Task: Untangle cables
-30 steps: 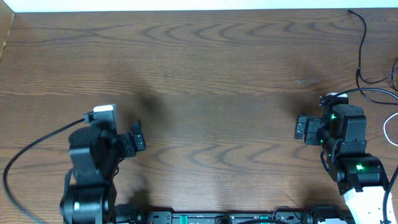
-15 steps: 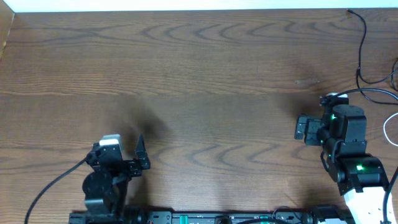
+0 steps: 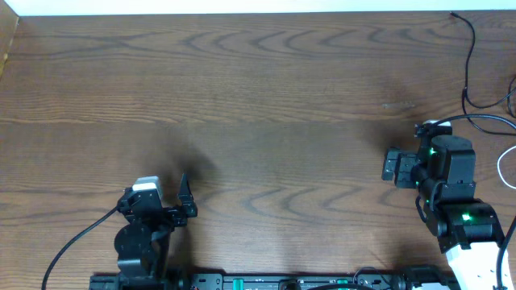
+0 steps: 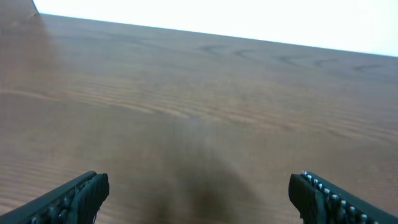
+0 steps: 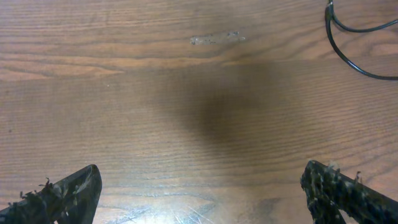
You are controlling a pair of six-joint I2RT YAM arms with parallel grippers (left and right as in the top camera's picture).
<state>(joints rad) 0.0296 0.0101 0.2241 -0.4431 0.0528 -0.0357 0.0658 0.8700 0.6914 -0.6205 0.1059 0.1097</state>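
Both grippers have their fingers spread wide and grip nothing. The left gripper (image 4: 199, 198) hangs over the wood at the near left of the table (image 3: 258, 72), and the right gripper (image 5: 202, 194) hangs over the wood close to the right edge.

The loose cables (image 3: 465, 94) lie at the right of the table, apart from both grippers. A thin black cord (image 3: 470, 56) starts from a small plug end at the far right corner. It runs toward the near side and bends into a loop that goes off the right edge. Part of that loop shows at the upper right of the right wrist view. A white cord (image 3: 501, 165) curves in at the right edge, just beside the right arm.

A pale scuff (image 5: 214, 38) marks the wood beyond the right gripper. A thick black cable (image 3: 76, 238) trails from the left arm toward the near left edge.
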